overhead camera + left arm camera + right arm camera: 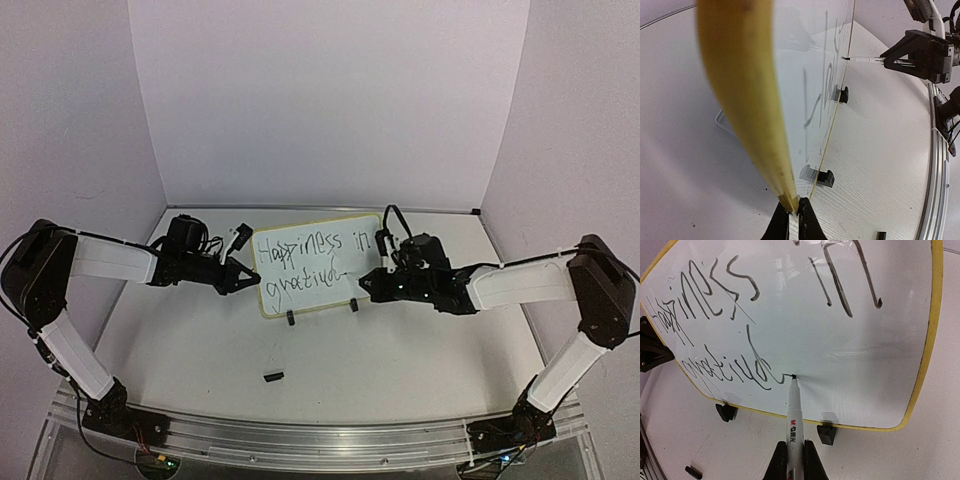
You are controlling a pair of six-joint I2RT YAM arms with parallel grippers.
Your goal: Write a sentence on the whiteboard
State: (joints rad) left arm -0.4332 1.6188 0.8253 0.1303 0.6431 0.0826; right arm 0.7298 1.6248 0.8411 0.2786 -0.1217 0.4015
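The whiteboard stands upright on two black clip feet at the middle of the table, its yellow rim close up in the left wrist view. The sentence is in black marker on two lines, "Happiness in" over "gratitud" with a trailing stroke. My left gripper is shut on the board's left rim, the fingertips pinching it. My right gripper is shut on a white marker. The marker's black tip touches the board at the end of the lower line.
A small black cap lies on the table in front of the board. The clip feet stick out toward me. White walls close in the back and sides. An aluminium rail runs along the near edge.
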